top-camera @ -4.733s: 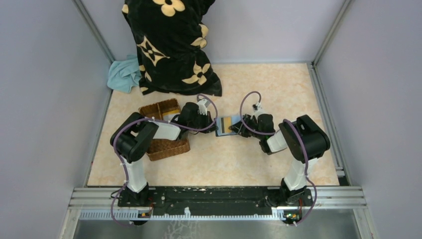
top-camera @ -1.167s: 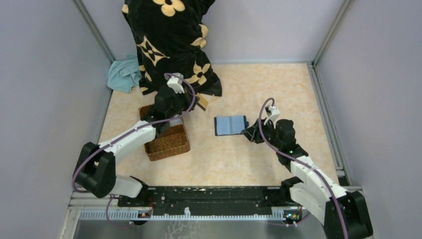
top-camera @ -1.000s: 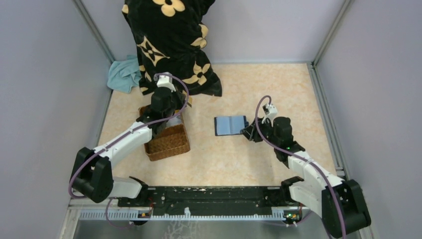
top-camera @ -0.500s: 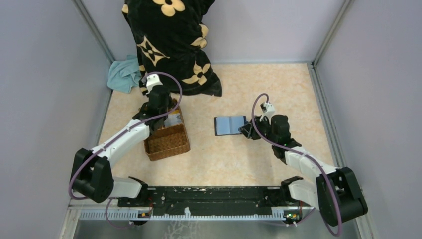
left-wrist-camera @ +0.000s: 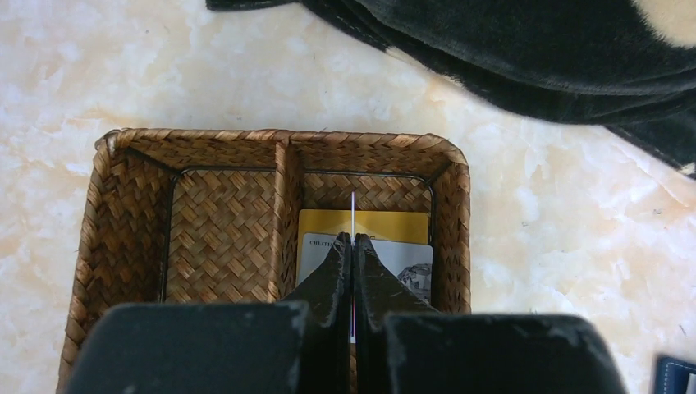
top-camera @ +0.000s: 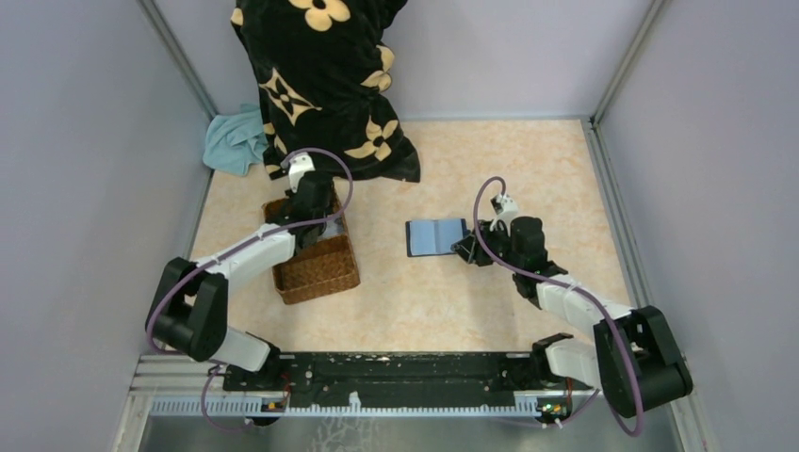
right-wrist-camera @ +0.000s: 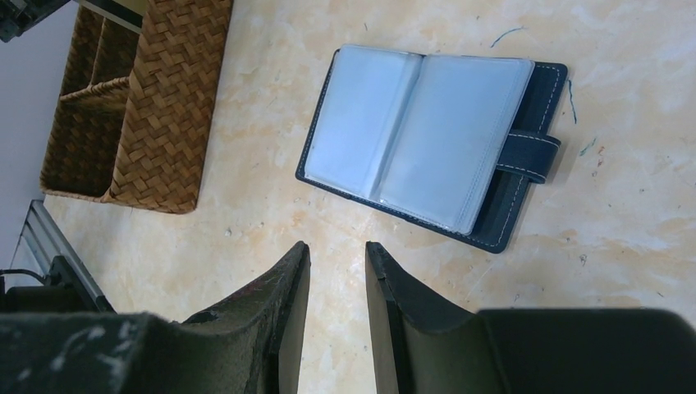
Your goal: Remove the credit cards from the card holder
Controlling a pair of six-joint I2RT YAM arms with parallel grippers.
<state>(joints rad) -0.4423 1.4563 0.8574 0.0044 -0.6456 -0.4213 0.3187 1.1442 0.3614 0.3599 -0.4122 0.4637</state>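
Observation:
The navy card holder [right-wrist-camera: 427, 131] lies open on the table, its pale blue sleeves up and its clasp [right-wrist-camera: 529, 152] to the right; it also shows in the top view [top-camera: 436, 237]. My right gripper [right-wrist-camera: 336, 246] is open and empty, just short of the holder's near edge. My left gripper [left-wrist-camera: 353, 238] is shut on a thin credit card [left-wrist-camera: 353, 215], seen edge-on, above the back right compartment of the wicker basket [left-wrist-camera: 279, 139]. A yellow card [left-wrist-camera: 386, 226] and a white card [left-wrist-camera: 402, 258] lie flat in that compartment.
The brown three-compartment basket [top-camera: 316, 268] stands left of the holder. A black flower-patterned cloth [top-camera: 325, 85] rises behind it, with a teal cloth [top-camera: 236, 141] at the back left. Grey walls close in the table.
My left gripper carried a card from the holder leftward and now holds it over the basket's back compartment. My right gripper has stayed by the holder's right edge, and its arm has swung outward.

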